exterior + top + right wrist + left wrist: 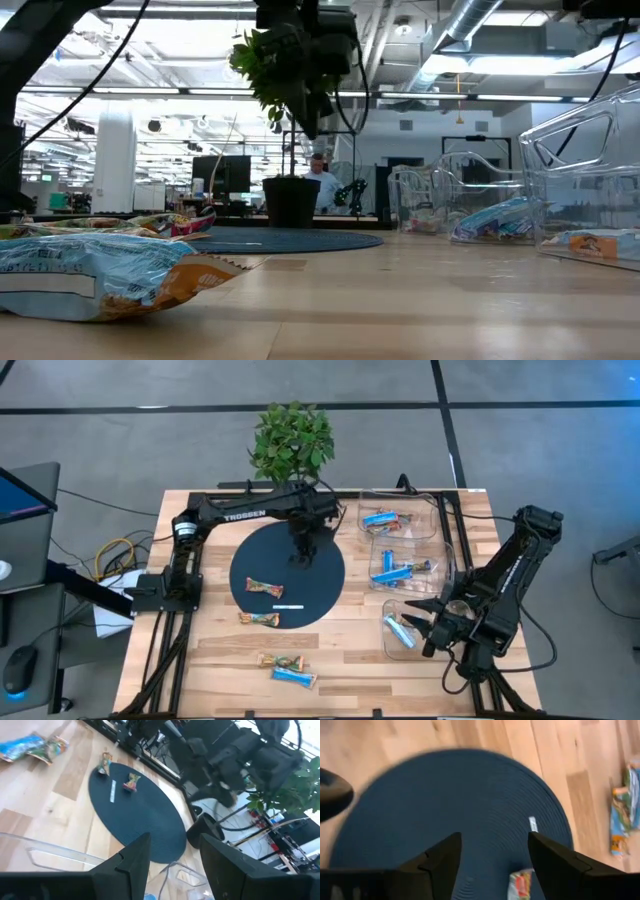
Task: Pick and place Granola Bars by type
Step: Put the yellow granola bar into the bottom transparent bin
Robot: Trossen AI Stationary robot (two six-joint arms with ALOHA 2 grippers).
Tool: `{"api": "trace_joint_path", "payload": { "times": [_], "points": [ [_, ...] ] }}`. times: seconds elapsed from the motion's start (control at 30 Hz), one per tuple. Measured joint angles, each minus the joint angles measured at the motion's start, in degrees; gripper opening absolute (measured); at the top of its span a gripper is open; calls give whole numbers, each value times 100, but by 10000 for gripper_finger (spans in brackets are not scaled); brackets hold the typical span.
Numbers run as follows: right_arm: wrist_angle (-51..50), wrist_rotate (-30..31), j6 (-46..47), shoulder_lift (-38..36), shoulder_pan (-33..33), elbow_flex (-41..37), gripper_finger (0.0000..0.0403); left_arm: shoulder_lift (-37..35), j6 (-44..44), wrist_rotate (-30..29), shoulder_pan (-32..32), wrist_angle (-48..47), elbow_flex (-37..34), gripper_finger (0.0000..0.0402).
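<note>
Hovering spread and empty over the mat (318, 595), left gripper (303, 556) is nearest the red-orange bar (265, 587), long axis crosswise; right gripper (432, 622), parted, waits over the bins (440, 565).

text: "TROSSEN" in white letters | on: upper link of the left arm (245, 513), high view | place: just beyond the far edge of the round dark mat (288, 574) | other print: granola bar wrappers (95, 275) carry printing, too blurred to read | signs, numbers: none legible
</note>
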Motion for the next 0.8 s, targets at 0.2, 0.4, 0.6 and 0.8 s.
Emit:
{"api": "trace_joint_path", "payload": {
  "times": [0.2,0.4,0.6,0.8],
  "points": [
    [-71,-7,-2,0,-312,0,164,13,-132,-1,-153,-321,-219,223],
    [-73,-103,39,0,-524,0,164,15,-339,-5,-263,-724,-245,223],
    [-103,-157,42,0,-452,-83,164,-43,-619,-3,-341,-1068,-290,223],
    [-91,-152,42,0,-437,-83,164,-850,-880,-245,-517,-547,-1049,223]
  ]
}}
